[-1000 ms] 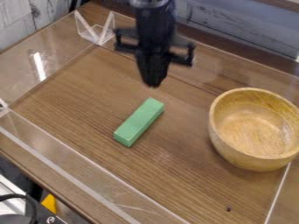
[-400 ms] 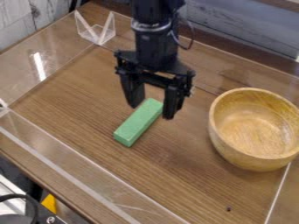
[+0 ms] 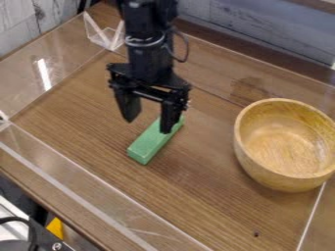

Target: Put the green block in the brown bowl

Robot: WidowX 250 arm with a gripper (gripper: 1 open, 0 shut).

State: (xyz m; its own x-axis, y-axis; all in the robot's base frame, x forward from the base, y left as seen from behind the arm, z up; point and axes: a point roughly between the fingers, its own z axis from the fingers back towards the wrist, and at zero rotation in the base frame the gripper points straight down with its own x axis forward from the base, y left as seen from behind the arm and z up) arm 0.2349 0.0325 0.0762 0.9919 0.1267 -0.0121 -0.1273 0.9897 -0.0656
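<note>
Early stage — nothing delivered. Green block (image 3: 153,143) lying flat on wooden surface (image 3: 92,118), well left of brown bowl (image 3: 285,143); bowl sitting empty. Tool (image 3: 149,112) hanging over block's far end, jaws spread wide, gripping nothing. Grasp, lift, carry, drop remaining.

Green block (image 3: 148,146) lies flat, diagonal, left of upright brown bowl (image 3: 287,143).

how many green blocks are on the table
1. The green block lies flat on the wooden table, left of the brown bowl, partly beneath the open jaws of the gripper. None seems hidden.
</note>
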